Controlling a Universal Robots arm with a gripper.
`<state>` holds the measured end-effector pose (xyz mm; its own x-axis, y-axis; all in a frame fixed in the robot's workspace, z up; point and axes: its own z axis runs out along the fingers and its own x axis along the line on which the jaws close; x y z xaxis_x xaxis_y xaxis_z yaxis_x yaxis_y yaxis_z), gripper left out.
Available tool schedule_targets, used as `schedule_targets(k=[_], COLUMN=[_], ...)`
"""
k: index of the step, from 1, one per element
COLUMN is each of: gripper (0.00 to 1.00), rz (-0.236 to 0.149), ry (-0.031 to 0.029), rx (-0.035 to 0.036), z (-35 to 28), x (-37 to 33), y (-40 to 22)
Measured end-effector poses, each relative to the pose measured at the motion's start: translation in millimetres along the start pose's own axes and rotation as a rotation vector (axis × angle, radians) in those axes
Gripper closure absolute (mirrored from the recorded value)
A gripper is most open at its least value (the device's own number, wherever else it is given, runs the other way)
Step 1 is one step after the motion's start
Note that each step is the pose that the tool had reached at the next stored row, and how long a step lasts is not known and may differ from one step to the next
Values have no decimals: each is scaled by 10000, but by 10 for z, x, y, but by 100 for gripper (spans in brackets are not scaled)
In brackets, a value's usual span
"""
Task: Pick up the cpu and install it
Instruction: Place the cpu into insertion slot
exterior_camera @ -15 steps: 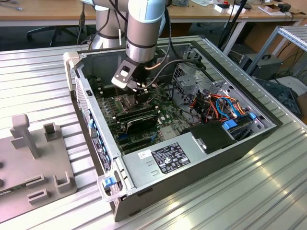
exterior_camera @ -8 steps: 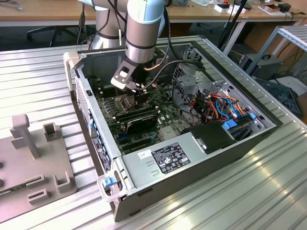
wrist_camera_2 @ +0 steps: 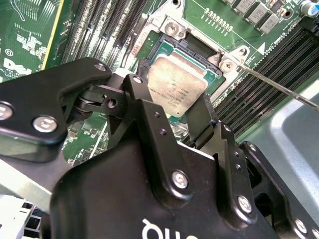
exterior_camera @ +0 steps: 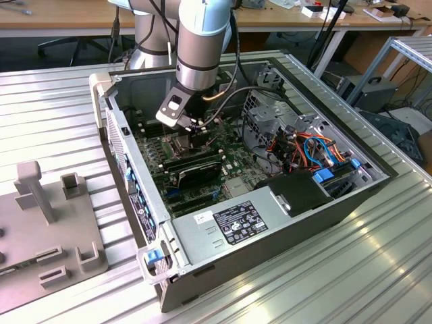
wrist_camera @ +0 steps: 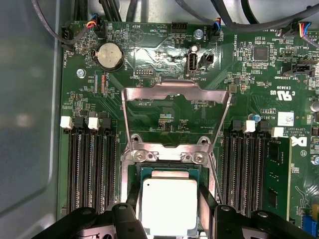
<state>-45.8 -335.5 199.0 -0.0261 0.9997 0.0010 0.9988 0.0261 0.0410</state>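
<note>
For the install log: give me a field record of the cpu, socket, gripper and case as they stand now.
cpu: level, metal lid up, in or just above the socket; cannot tell which
gripper: over the socket, shut on the cpu
fingers: one against each of two opposite cpu edges
load plate: swung open, clear of the socket
memory slots: rows on both sides of the socket
case: lying on its side, panel off, arm reaching in
</note>
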Motion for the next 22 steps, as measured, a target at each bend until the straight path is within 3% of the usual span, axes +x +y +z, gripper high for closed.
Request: schedule_targets(k=[22], gripper=[45], rz=[0], ry=[0], rx=[-1], z=[18], x=[0], y=[-2])
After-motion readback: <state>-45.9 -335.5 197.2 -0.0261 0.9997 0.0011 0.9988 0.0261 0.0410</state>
